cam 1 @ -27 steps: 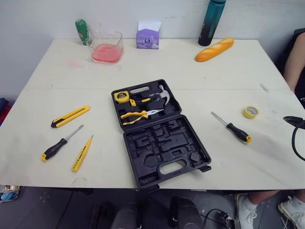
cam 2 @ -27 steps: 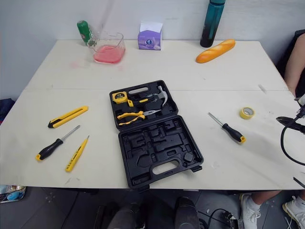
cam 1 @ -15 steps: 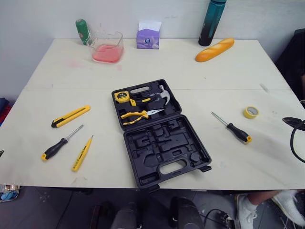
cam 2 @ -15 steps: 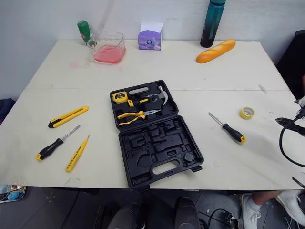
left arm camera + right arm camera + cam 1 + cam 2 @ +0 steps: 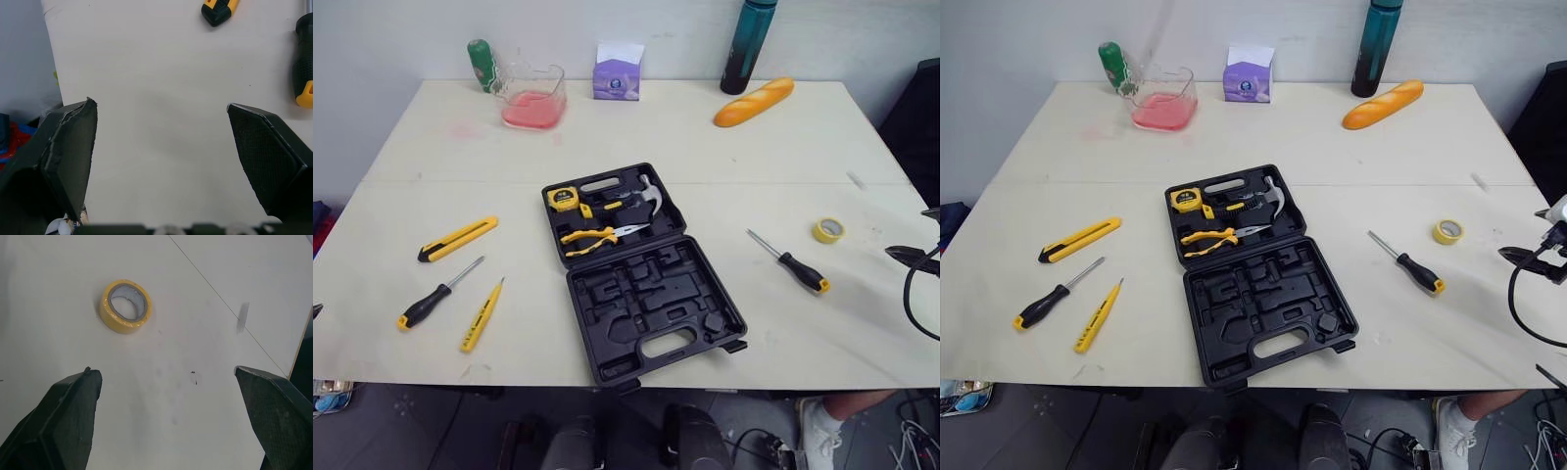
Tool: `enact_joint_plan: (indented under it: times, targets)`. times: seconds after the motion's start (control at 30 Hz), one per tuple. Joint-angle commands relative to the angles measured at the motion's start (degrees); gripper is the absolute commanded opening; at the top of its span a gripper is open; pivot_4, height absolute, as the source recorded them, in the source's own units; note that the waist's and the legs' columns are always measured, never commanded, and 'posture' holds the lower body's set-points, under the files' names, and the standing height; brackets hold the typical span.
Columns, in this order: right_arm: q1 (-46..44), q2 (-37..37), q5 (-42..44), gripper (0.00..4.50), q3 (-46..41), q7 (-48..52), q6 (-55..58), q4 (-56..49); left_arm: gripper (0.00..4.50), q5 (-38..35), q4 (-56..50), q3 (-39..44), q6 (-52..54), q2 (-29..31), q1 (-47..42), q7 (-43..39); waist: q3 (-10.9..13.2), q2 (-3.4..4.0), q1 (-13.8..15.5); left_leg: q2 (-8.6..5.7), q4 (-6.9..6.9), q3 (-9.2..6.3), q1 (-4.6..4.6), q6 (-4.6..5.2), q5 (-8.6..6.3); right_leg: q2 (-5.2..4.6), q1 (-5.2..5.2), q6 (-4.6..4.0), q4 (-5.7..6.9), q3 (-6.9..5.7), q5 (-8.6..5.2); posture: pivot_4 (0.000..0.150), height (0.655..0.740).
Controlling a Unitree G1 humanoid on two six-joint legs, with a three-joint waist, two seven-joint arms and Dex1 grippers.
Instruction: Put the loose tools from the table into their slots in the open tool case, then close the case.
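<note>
right gripper: fingers spread wide, nothing between them, over bare table. tape roll lies flat just ahead of the fingertips, touching neither

left gripper: also spread, empty, over bare table by its left edge. Ahead of it are the black end of the knife and the handle of the left screwdriver, both apart from the fingers

Head views give the layout: case lies open flat mid-table, well apart from both grippers. Far half holds tape measure, hammer, pliers; near half is moulded slots plus the carry handle. Loose on its left: knife, left screwdriver, yellow tester, near one another. Loose on its right: right screwdriver, between case and tape roll. right gripper sits at the table's right edge, near the tape roll

Wrist views give the finger gap and how each gripper stands to its nearest tool; head views add the case and the back row: green can, pink tub, tissue box, bottle, baguette
</note>
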Motion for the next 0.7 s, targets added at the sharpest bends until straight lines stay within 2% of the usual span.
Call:
enact_joint_plan:
  times: [0.03, 0.2, 0.4, 0.43, 0.53, 0.63, 0.67, 0.7]
  targets:
    - [-1.06, -0.29, 1.81, 4.50, -1.38, 2.11, -0.64, -2.03, 4.46, -1.61, -3.02, 2.21, 0.54, -0.65, 1.43, 0.42, 0.00, 0.00, -0.02, 0.00, 0.00, 0.00, 0.00, 0.00, 0.00, 0.00, 0.00, 0.00, 0.00, 0.00, 0.00, 0.150, 0.7400]
    - [-2.87, 4.34, 5.49, 4.50, -1.36, 9.44, 3.80, -8.07, 4.46, -4.83, -17.21, 1.63, 8.42, -4.06, 3.78, -0.89, 0.00, 0.00, -0.21, 0.06, 0.04, 0.02, 0.08, 0.00, 0.00, 0.03, 0.06, 0.00, 0.02, 0.06, 0.01, 0.150, 0.7400]
    - [0.48, 10.14, 8.24, 4.50, -0.28, 12.94, 10.21, -19.45, 4.46, -7.99, -39.39, 1.03, 19.97, -9.29, 8.63, 1.43, 0.01, 0.01, 0.38, 0.16, 0.15, -0.07, -0.10, -0.09, -0.07, 0.17, 0.03, -0.01, -0.06, 0.10, 0.02, 0.150, 0.7400]
    - [1.06, 11.45, 8.72, 4.50, 0.12, 13.22, 11.26, -21.81, 4.22, -7.81, -42.87, 0.32, 20.95, -10.18, 9.07, 2.33, 0.01, 0.01, 0.47, 0.16, 0.16, -0.11, -0.11, -0.09, -0.07, 0.18, 0.03, -0.01, -0.09, 0.10, 0.02, 0.150, 0.7400]
    - [2.14, 14.78, 9.51, 3.58, 1.25, 13.16, 13.93, -27.54, 3.08, -9.84, -52.29, -1.91, 26.51, -12.93, 8.85, 4.98, 0.01, 0.01, 0.97, 0.18, 0.38, -0.15, -0.15, -0.07, -0.10, 0.23, 0.10, -0.01, -0.04, 0.13, 0.02, 0.150, 0.7400]
    - [2.29, 17.04, 9.00, 2.02, 2.66, 12.13, 16.01, -30.14, 1.62, -9.06, -57.62, -5.63, 29.31, -15.16, 7.21, 7.98, 0.03, 0.06, 1.52, 0.19, 0.52, -0.17, -0.13, -0.08, -0.11, 0.23, 0.12, -0.01, 0.10, 0.17, 0.02, 0.150, 0.7400]
    - [2.26, 18.31, 8.49, 1.36, 3.62, 11.63, 16.23, -30.97, 1.05, -8.87, -59.65, -7.95, 30.82, -16.01, 6.26, 9.30, 0.03, 0.06, 1.57, 0.19, 0.52, -0.17, -0.12, -0.10, -0.11, 0.23, 0.11, -0.01, 0.09, 0.17, 0.02, 0.150, 0.7400]
    - [2.26, 19.50, 8.14, 0.92, 4.51, 11.34, 16.29, -31.79, 0.63, -9.16, -61.49, -10.12, 32.11, -16.95, 5.37, 10.15, 0.03, 0.06, 1.67, 0.20, 0.52, -0.18, -0.12, -0.11, -0.12, 0.25, 0.11, -0.02, 0.10, 0.17, 0.02, 0.150, 0.7400]
